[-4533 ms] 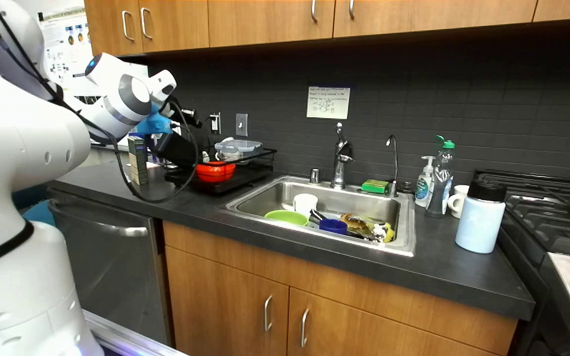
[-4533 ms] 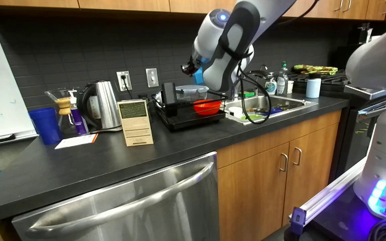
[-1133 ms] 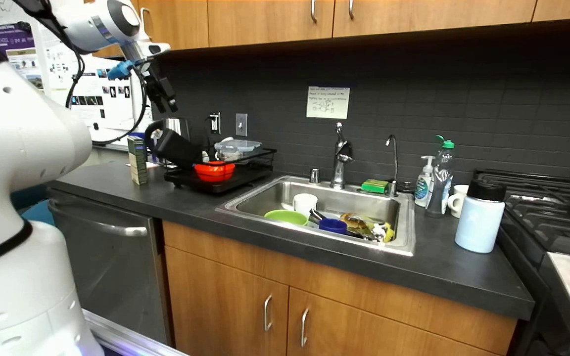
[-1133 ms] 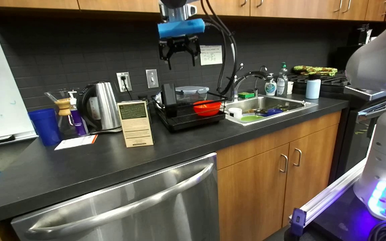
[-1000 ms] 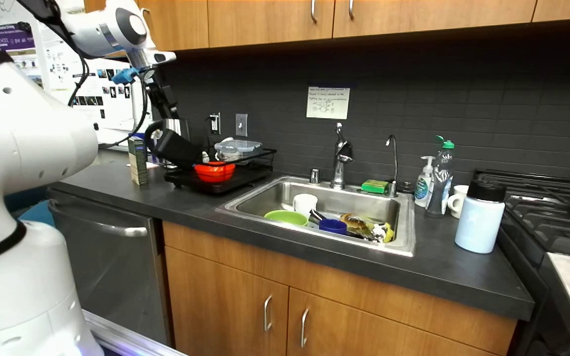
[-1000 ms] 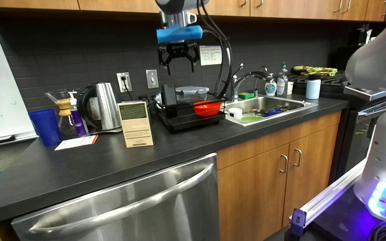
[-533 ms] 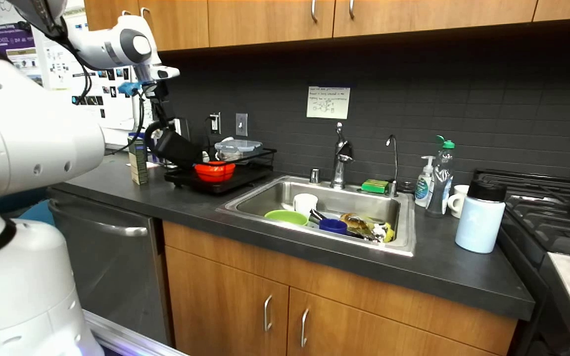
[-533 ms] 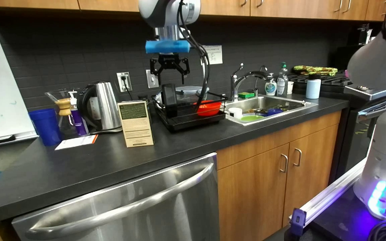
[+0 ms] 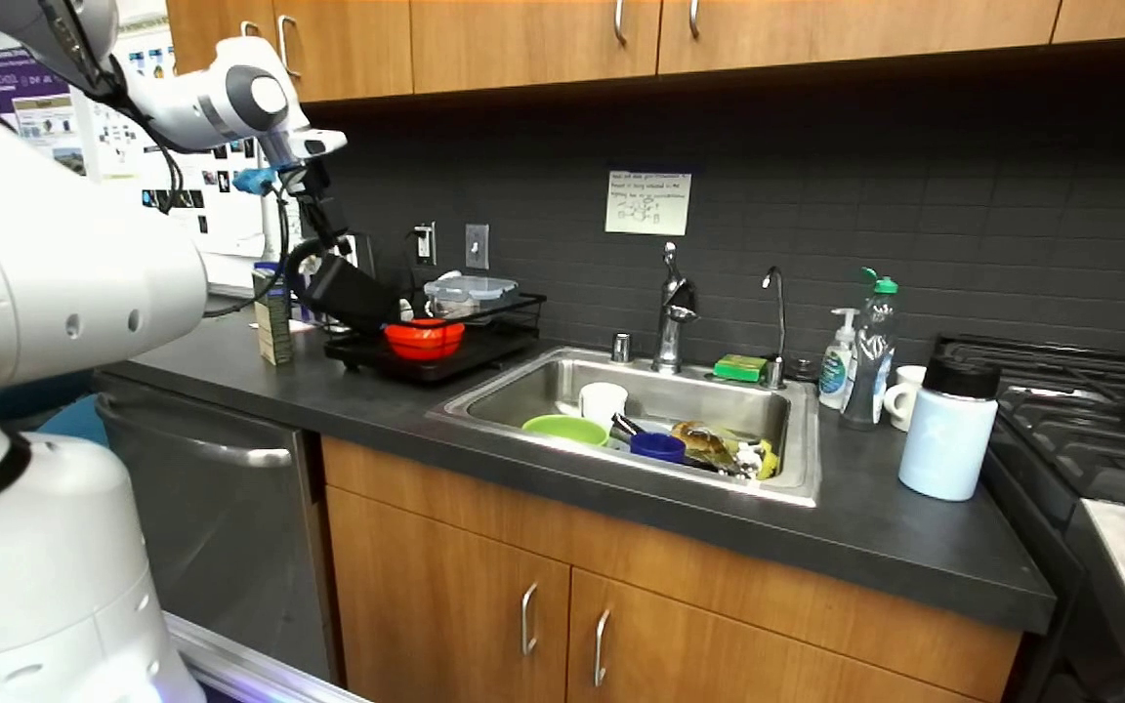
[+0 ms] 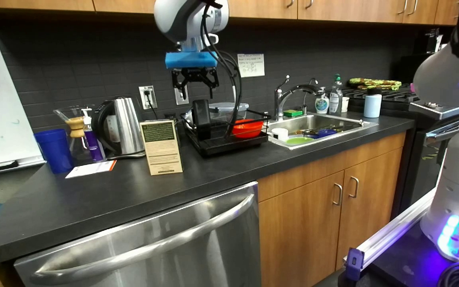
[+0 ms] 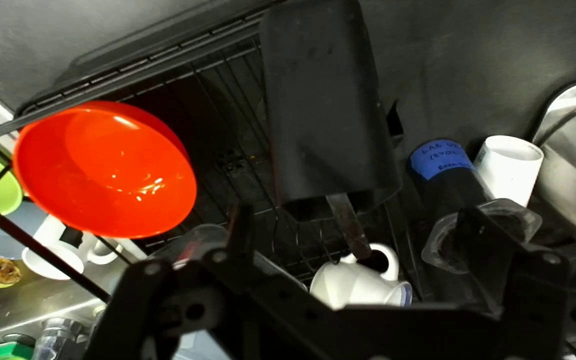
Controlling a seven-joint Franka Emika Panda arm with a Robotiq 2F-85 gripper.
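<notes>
In the last few seconds the gripper (image 10: 197,95) has turned from sideways to pointing down, and in the latest half second it has slid slightly across, so it now hangs nearest to a black container (image 9: 353,293), which puts that container within close reach though not in its grasp. The two fingers (image 11: 490,250) are spread wide with nothing between them; whether a tip brushes anything cannot be told. The black container leans, tilted, at one end of the dish rack (image 10: 229,148), where it has stayed throughout. Counted around it: in the rack, one red-orange bowl (image 11: 108,170), one clear lidded box (image 10: 219,107) and, seen in the wrist view, one white mug (image 11: 338,285); past the rack on the dark counter (image 10: 94,207), one upright carton (image 10: 161,147), one steel kettle (image 10: 128,125), one purple bottle (image 10: 93,143) and one tall blue cup (image 10: 54,151); in the sink (image 9: 719,410), one white cup (image 9: 603,400), one green bowl (image 9: 562,427) and one blue bowl (image 9: 657,446), among smaller things too jumbled to count; around the sink, one sponge (image 9: 740,367), one soap pump (image 9: 837,371), one squeeze bottle (image 9: 872,356), one pale mug (image 9: 902,397) and one light-blue flask (image 9: 948,444)
</notes>
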